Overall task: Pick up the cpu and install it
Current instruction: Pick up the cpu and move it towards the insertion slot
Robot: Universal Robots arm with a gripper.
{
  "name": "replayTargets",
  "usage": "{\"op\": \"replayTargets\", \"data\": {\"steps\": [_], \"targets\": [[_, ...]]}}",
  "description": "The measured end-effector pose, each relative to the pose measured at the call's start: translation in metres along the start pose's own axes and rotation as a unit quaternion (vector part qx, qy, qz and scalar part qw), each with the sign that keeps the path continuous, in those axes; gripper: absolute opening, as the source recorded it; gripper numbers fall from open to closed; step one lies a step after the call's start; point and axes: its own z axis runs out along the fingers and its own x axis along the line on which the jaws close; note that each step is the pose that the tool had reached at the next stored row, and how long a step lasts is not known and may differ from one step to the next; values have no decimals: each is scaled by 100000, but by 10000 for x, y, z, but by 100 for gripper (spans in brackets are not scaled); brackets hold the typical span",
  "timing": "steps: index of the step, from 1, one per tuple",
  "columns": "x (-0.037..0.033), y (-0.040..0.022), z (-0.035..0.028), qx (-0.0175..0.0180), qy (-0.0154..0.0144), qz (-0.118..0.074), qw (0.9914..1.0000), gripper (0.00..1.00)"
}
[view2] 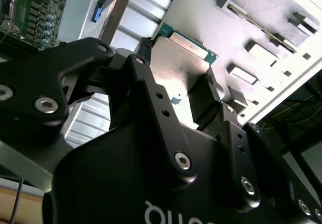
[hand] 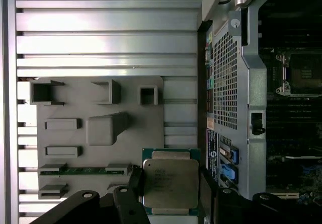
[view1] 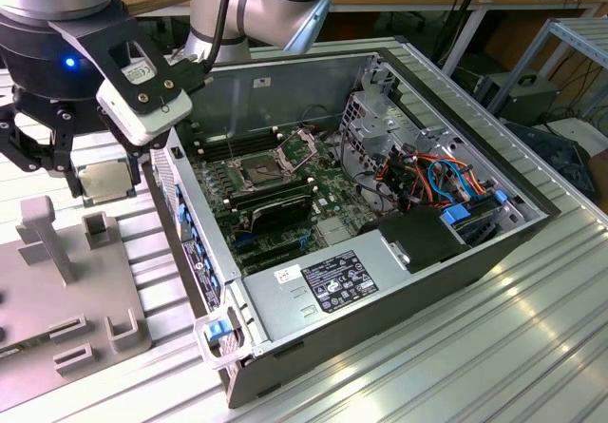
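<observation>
The cpu (view1: 106, 182) is a small square chip with a dull silver top and a green edge. My gripper (view1: 107, 185) is shut on it, one black finger on each side, and holds it in the air above the grey fixture plate (view1: 66, 280), at the exterior view's left of the open computer case (view1: 399, 280). In both wrist views the cpu (view2: 178, 63) (hand: 170, 183) sits flat between the fingers (view2: 143, 63) (hand: 135, 179). The motherboard's socket (view1: 258, 168) lies open inside the case with its metal frame (view1: 296, 143) hinged up.
The grey fixture plate (hand: 100, 128) carries several raised blocks and slots, one holding a long green module (hand: 80, 170). The case's perforated side wall (hand: 226, 83) stands between the gripper and the motherboard. Cables (view1: 427, 171) fill the case's right end in the exterior view, and a power supply (view1: 332, 285) lies along its near side.
</observation>
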Motion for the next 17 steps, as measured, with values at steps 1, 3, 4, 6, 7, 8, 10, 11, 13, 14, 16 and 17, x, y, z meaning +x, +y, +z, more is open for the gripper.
{"op": "replayTargets", "data": {"steps": [1,3,4,6,7,8,10,11,13,14,16,17], "targets": [[-9,0,1,-4,-5,0,100000,55],[-38,0,0,-3,-4,0,100000,55],[-55,0,1,-6,-8,-2,100000,55],[-91,1,0,-3,-3,1,100000,55],[-109,1,0,-4,-5,-2,100000,55],[-125,1,0,-3,-4,-1,100000,55],[-151,1,0,-6,-6,1,100000,55],[-164,1,0,-3,-4,2,100000,55],[-197,2,0,-3,-4,2,100000,55],[-210,1,0,-3,-5,0,100000,55],[-242,2,-1,-1,0,1,100000,55],[-254,2,-1,-1,-1,-5,100000,55]]}}
